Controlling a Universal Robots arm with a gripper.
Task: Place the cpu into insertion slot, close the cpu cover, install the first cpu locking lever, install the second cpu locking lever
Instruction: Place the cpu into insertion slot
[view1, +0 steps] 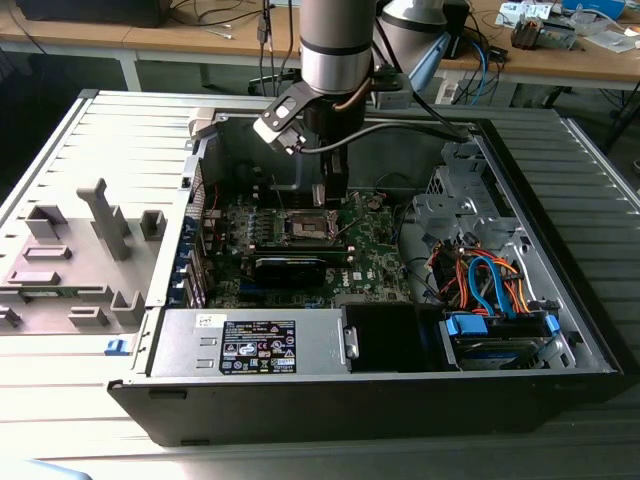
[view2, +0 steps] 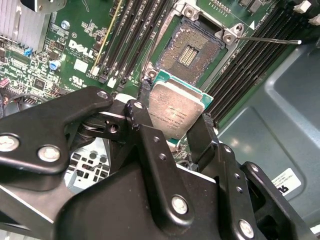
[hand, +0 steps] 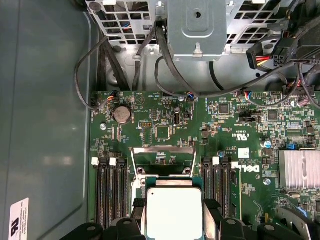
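Currently: claw (view2: 176, 106) clamped on the cpu (view2: 177, 114), one finger on each of two opposite edges, metal top up. Chip hangs over the green circuit board (hand: 150, 115), close beside the insertion slot (view2: 192, 50) and not seated. Slot's contact field lies bare. cpu cover (hand: 162, 159) stands raised; one locking lever (view2: 265, 40) juts out free.

Risks, as I judge them:
- Chip looks tilted against the slot in the second wrist view. Lowered like that, one corner would land first and could bend contacts.
- Grip is on thin edges only. A knock against the slot's rim could twist or drop the chip.
- Raised cover sits near the claw. A finger brushing it could swing it down early.
- Wrong rotation would keep the chip from seating.
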